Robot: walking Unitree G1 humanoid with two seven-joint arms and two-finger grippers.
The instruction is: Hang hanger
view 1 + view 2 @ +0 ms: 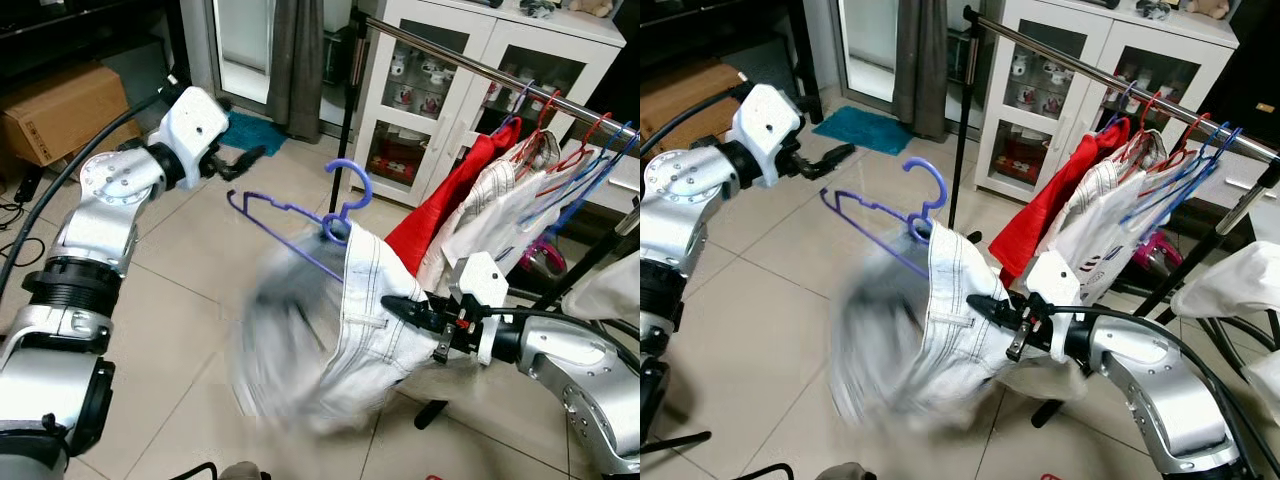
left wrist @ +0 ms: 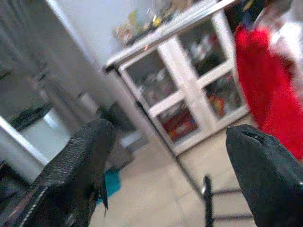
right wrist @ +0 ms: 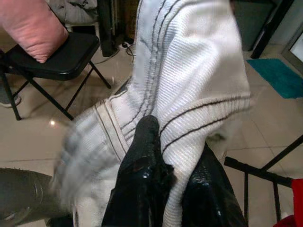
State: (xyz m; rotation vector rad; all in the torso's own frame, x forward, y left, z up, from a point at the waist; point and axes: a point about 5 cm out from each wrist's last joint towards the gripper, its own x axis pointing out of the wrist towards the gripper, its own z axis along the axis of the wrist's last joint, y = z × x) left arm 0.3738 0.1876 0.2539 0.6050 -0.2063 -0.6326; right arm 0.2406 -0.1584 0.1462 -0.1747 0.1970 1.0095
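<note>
A purple hanger [image 1: 300,215] carries a white garment with dark stitching [image 1: 365,300]; its left half swings and is blurred. My right gripper [image 1: 400,308] is shut on the garment's cloth below the hanger's hook [image 1: 350,180]. In the right wrist view the black fingers [image 3: 147,161] pinch a fold of the white garment [image 3: 189,85]. My left gripper [image 1: 245,160] is raised at the left, open and holding nothing, clear of the hanger's left tip. The metal clothes rail [image 1: 470,65] runs across the upper right.
Red and white clothes [image 1: 470,200] hang on coloured hangers on the rail. A white glass-door cabinet [image 1: 440,90] stands behind it. A cardboard box [image 1: 65,110] sits at the left and a teal mat [image 1: 250,130] lies on the tiled floor. A black folding chair [image 3: 61,56] is nearby.
</note>
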